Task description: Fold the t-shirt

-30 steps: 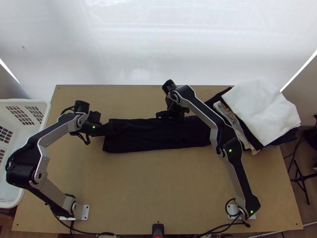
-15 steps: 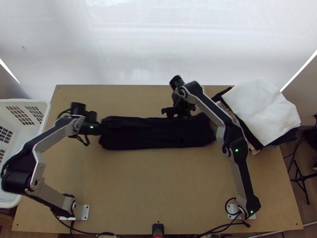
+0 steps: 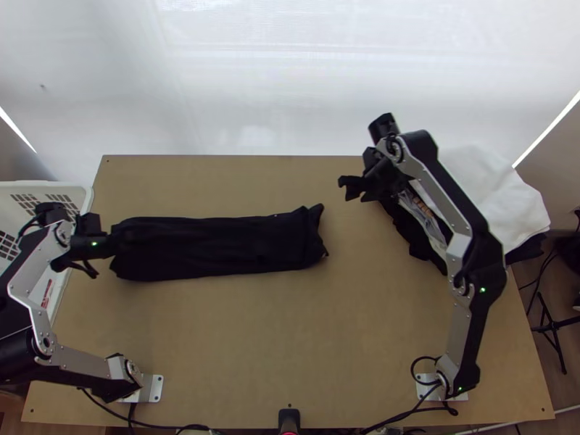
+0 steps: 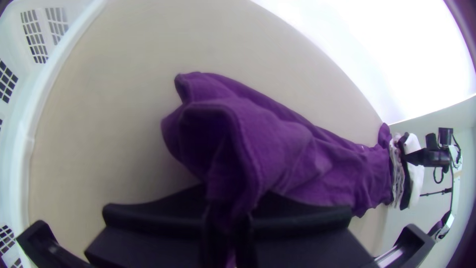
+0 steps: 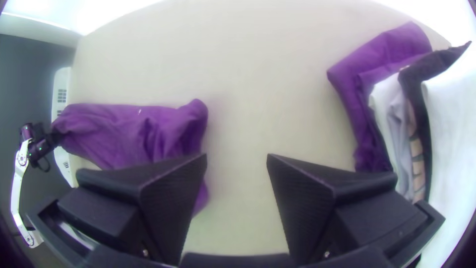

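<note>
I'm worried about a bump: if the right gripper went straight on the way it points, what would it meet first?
The right gripper would most likely meet the wooden table first, on a bare patch between the t-shirt and the stacked clothes; how far off is hard to judge.

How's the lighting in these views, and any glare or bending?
Top view: the t-shirt is so dark its folds barely show; left wrist view: the backdrop glares white and the table edge looks bowed; right wrist view: glare near the top, dark lower corners.
</note>
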